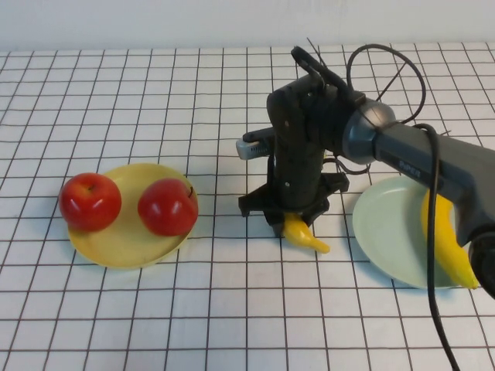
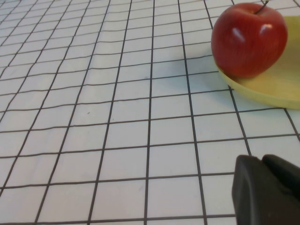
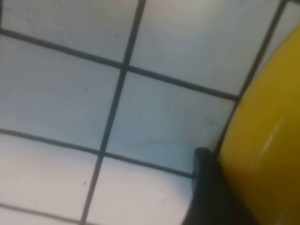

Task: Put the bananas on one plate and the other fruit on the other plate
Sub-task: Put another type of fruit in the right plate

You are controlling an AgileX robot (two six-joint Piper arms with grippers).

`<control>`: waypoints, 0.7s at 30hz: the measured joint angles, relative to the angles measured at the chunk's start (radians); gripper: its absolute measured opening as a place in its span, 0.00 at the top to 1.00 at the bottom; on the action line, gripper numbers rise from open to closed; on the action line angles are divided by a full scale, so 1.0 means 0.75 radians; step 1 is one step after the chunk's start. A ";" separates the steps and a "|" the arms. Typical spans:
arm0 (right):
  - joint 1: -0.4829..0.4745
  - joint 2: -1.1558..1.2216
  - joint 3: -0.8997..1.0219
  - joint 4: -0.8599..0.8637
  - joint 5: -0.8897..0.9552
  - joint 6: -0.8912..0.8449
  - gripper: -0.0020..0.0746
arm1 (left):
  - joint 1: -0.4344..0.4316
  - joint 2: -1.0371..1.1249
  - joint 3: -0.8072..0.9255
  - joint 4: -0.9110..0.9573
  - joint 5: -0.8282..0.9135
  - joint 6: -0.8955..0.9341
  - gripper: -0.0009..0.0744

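The bananas are your remaining work: one [image 1: 445, 243] already lies on the pale green-blue plate [image 1: 387, 232] at the right, and the other banana [image 1: 304, 234] rests on the gridded table [image 1: 232, 309] between the two plates, its tip poking out from under the right gripper [image 1: 292, 220]. You have that gripper down over the loose banana, jaws standing partly apart around it; the right wrist view shows a dark finger [image 3: 206, 187] just beside the yellow skin, but you cannot tell from here whether it is pinching yet. Both apples, one [image 1: 90, 202] and the other [image 1: 168, 206], sit on the yellow plate [image 1: 124, 247], so that half looks finished. The left gripper [image 2: 267, 190] is closed and empty, raised over the table near the yellow plate.

Expect the banana to be light, smooth and fairly slick, with a curve that can roll it in the jaws. Take hold across its thick middle rather than the tapered tip, and squeeze gently, since the flesh probably bruises.
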 joint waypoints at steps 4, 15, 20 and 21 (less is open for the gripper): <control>0.000 -0.095 0.000 -0.019 0.000 -0.039 0.57 | 0.000 0.000 0.000 0.000 0.000 0.000 0.99; -0.001 -0.731 0.572 -0.137 -0.016 -0.032 0.57 | 0.000 0.000 0.000 0.000 0.000 0.000 0.99; -0.113 -0.882 0.958 -0.102 -0.188 0.036 0.57 | 0.000 0.000 0.000 0.000 0.000 0.000 0.99; -0.134 -0.891 0.999 -0.095 -0.223 0.040 0.57 | 0.000 0.000 0.000 0.000 0.000 0.000 0.99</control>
